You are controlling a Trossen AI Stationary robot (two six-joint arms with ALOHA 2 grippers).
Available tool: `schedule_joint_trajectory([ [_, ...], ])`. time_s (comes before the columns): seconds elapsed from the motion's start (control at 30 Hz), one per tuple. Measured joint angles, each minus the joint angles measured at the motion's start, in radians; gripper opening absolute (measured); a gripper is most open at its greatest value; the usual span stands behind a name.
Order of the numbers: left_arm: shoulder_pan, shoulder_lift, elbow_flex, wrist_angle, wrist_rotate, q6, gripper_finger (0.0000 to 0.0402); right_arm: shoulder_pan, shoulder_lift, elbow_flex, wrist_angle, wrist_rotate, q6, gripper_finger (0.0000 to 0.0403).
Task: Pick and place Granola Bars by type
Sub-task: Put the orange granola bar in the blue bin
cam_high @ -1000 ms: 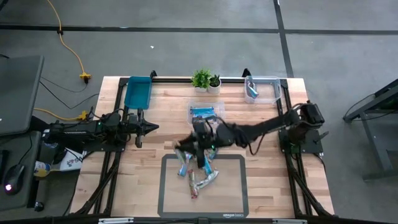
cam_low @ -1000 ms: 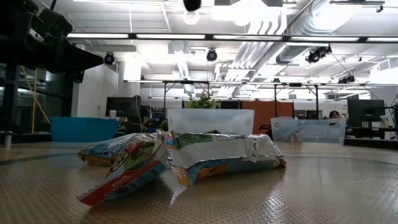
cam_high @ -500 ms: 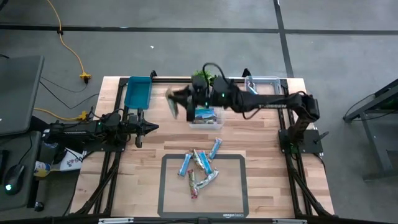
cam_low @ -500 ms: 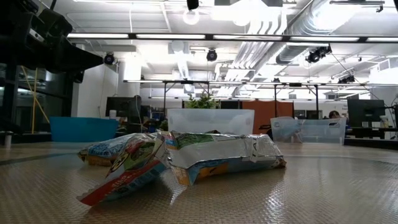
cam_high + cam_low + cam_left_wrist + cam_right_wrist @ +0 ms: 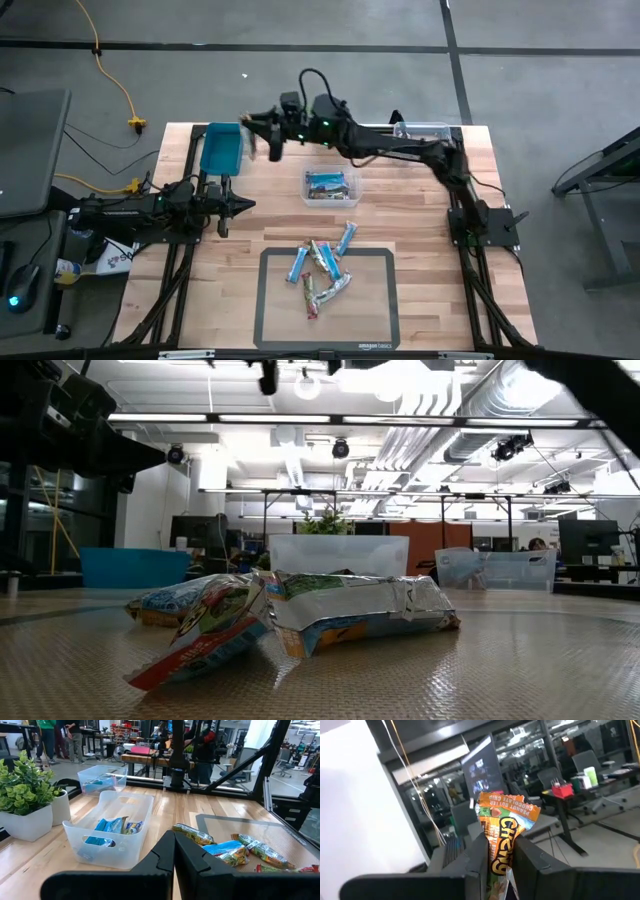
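Several Granola Bars (image 5: 322, 270) lie in a loose heap on the dark-edged mat (image 5: 270, 330) near the table's front; the low view shows them piled on one another (image 5: 290, 615). More blue bars lie in the clear middle bin (image 5: 332, 186). My right gripper (image 5: 264, 135) reaches over the table's far edge, beside the blue bin (image 5: 222, 148), shut on an orange-and-green bar (image 5: 504, 827). At the table's left, my left gripper (image 5: 240, 205) waits shut (image 5: 174, 855) and holds nothing. My right gripper pinches the orange-and-green bar by its lower part (image 5: 496, 857) between the two fingers (image 5: 477, 852). The bar lies along the fingers, and its crimped free end (image 5: 507, 802) sticks out past the fingertips. It is lifted well clear of the table.
A second clear bin (image 5: 420, 142) stands at the far right corner and holds blue bars. A small potted plant (image 5: 25, 795) stands on the far edge, next to the middle bin (image 5: 112, 827). Bare wood lies between the mat and the bins.
My right gripper has risen from the heap on the mat with the orange-and-green bar. It has swung to the table's far edge and then left toward the blue bin, staying shut on the bar. The heap on the mat has kept still.
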Motion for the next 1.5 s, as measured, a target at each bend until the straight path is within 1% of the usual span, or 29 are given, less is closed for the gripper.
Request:
schedule_joint_trajectory([
  [0.17,0.000,0.000,0.000,0.000,0.000,0.000,0.0001,-0.035,0.197,0.270,-0.058,-0.039,0.036,0.0055],
  [0.2,0.000,0.000,0.000,0.000,0.000,0.000,0.0001,-0.042,0.211,0.258,-0.011,-0.044,0.051,0.0055],
  [0.23,0.000,0.001,0.000,0.000,0.000,0.000,0.0001,-0.052,0.214,0.211,0.072,-0.039,0.081,0.0055],
  [0.27,0.000,0.001,0.000,0.000,0.000,0.000,0.0001,-0.063,0.215,0.175,0.102,-0.033,0.113,0.0055],
  [0.37,0.000,0.002,0.000,0.000,0.000,0.000,0.0001,-0.101,0.215,0.099,0.105,0.008,0.152,0.0055],
  [0.43,0.000,0.002,0.000,0.000,0.000,0.000,0.0001,-0.124,0.215,0.064,0.107,0.013,0.159,0.0055],
  [0.63,0.000,0.002,0.000,0.000,0.000,0.000,0.0001,-0.170,0.216,0.023,0.111,0.036,0.161,0.0054],
  [0.83,0.000,0.002,0.000,0.000,0.000,0.000,0.0001,-0.181,0.274,0.044,0.177,0.086,0.178,0.0044],
  [0.93,0.000,0.002,0.000,0.000,0.000,0.000,0.0001,-0.178,0.323,0.074,0.197,0.077,0.199,0.0043],
  [1.1,0.000,0.002,0.000,0.000,0.000,0.000,0.0001,-0.164,0.412,0.162,0.200,0.048,0.250,0.0047],
  [1.27,0.000,0.002,0.000,0.000,0.000,0.000,0.0001,-0.142,0.489,0.262,0.199,0.043,0.277,0.0042],
  [1.5,0.000,0.002,0.000,0.000,0.000,0.000,0.0001,-0.128,0.500,0.253,0.207,0.021,0.292,0.0045],
])
